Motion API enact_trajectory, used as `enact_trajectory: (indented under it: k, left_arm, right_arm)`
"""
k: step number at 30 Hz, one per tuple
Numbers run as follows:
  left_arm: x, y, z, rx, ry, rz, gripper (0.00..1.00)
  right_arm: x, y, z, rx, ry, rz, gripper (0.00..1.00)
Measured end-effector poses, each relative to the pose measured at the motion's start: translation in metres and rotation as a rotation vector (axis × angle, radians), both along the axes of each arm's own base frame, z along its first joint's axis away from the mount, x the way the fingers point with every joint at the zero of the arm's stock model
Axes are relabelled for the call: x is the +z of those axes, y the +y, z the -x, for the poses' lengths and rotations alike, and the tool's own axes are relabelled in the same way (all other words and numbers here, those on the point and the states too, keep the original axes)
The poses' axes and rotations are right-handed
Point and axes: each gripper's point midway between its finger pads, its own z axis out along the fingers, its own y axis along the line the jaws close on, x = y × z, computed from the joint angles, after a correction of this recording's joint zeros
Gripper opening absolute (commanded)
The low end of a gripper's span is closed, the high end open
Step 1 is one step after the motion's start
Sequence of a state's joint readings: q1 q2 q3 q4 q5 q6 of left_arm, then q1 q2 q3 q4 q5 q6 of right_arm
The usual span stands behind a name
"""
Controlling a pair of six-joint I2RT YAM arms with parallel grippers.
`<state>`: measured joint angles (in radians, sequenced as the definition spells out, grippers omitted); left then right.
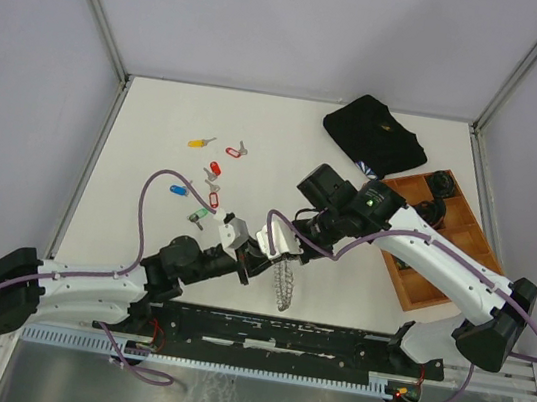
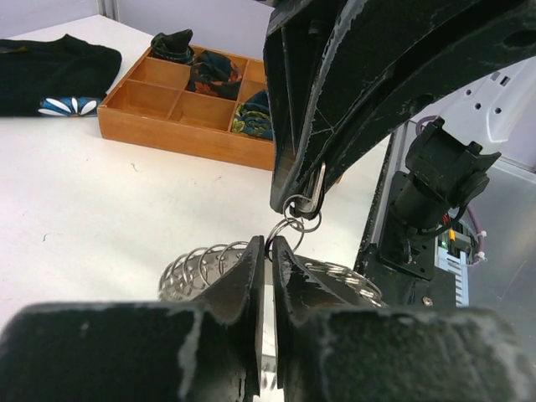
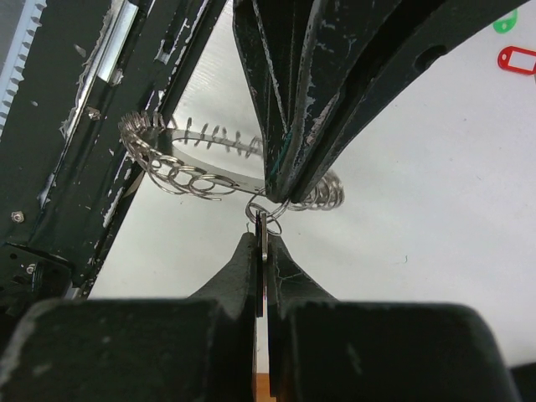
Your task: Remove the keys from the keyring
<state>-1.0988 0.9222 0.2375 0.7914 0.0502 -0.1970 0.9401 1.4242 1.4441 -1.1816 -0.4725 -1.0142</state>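
Both arms meet nose to nose over the near part of the desk (image 1: 159,119).

The left gripper (image 2: 268,253) has its jaws narrow, pinching a small split ring. The right gripper (image 3: 261,244) is clamped tight on a silver tab (image 2: 316,186). Small split rings (image 2: 297,222) link the two pieces.

The keyring (image 1: 285,282) hangs just below this joint. Loose keys (image 1: 215,169) lie well apart, farther back on the left.

Judgement: the opposed pinches brace one side while the other is worked off its split ring.

Pose: the left arm lies low, its wrist pointing right. The right arm arches across, its wrist angled leftward toward the joint.
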Motion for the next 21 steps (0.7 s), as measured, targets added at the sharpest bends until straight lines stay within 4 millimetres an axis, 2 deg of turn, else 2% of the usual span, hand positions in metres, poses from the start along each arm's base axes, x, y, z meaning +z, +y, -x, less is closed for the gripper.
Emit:
enact_trajectory:
  k: [2,21]
  left_arm:
    - [0.0002,-0.0005,-0.0003,0.0,-0.002,-0.006,0.03]
    - [-0.0002,-0.0024,-0.0003,-0.009,-0.031,-0.018,0.03]
  right_arm:
    - [-0.0001,-0.0001,0.0001,0.0,0.0,0.0,0.0]
    - [-0.0034,-0.0021,-0.0033,-0.013,0.005,0.003,0.0]
